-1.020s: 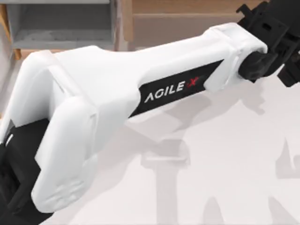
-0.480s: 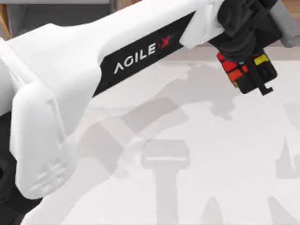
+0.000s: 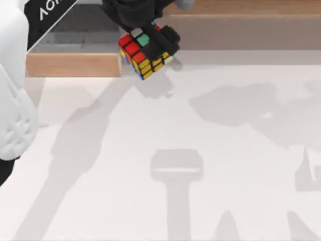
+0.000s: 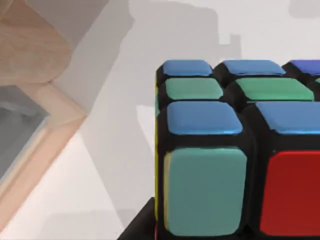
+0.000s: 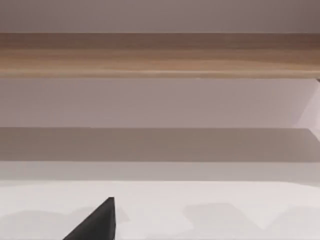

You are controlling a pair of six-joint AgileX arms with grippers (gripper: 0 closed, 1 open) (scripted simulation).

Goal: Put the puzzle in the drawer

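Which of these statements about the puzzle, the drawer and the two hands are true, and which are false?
1. The left hand holds the puzzle cube. True.
2. The puzzle cube lies on the white table. False: it is held above the table, by the right end of the drawer's front panel.
3. The drawer is shut. False: it is pulled out, and its grey inside shows behind the tan front panel.
4. In the left wrist view the cube shows blue, green and red tiles. True.
5. The cube is inside the drawer. False: it is over the drawer's front right corner, not yet set down inside.
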